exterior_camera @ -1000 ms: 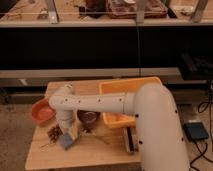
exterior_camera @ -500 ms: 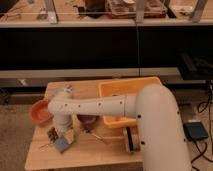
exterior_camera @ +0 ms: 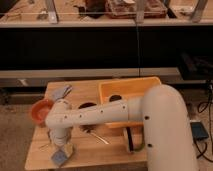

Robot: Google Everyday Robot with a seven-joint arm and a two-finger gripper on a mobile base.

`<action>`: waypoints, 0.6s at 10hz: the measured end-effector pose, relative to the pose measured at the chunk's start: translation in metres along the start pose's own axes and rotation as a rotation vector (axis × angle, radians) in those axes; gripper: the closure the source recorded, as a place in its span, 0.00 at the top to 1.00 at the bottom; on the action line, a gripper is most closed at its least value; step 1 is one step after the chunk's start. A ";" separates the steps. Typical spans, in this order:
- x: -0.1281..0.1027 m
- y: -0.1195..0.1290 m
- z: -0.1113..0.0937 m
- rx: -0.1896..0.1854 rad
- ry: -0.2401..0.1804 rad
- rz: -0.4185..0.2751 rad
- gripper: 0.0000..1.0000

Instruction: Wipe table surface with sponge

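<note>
Sponge (exterior_camera: pixel 60 159) beneath the gripper (exterior_camera: pixel 62 148), lower left of frame
It is moving over the wooden table (exterior_camera: pixel 105 148), held by the gripper. Likely light, soft, squashy: best pinched across its sides. Behind: red bowl (exterior_camera: pixel 39 111), yellow bin (exterior_camera: pixel 131 89).

White arm (exterior_camera: pixel 110 114) extends left, tool (exterior_camera: pixel 61 146) pointing down.

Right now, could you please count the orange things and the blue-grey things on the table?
Orange: 2 (bowl, bin)
Blue-grey: 2 (sponge, cloth)
Total: 4
The gripper is at the sponge, near the table's front-left corner.
</note>
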 end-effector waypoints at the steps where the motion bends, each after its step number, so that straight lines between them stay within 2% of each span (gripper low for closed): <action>1: -0.004 0.010 0.001 -0.014 -0.002 -0.003 0.00; 3: 0.002 0.033 -0.002 -0.030 0.002 0.013 0.00; 4: 0.011 0.053 -0.006 -0.041 0.009 0.035 0.00; 6: 0.025 0.077 -0.010 -0.050 0.019 0.074 0.00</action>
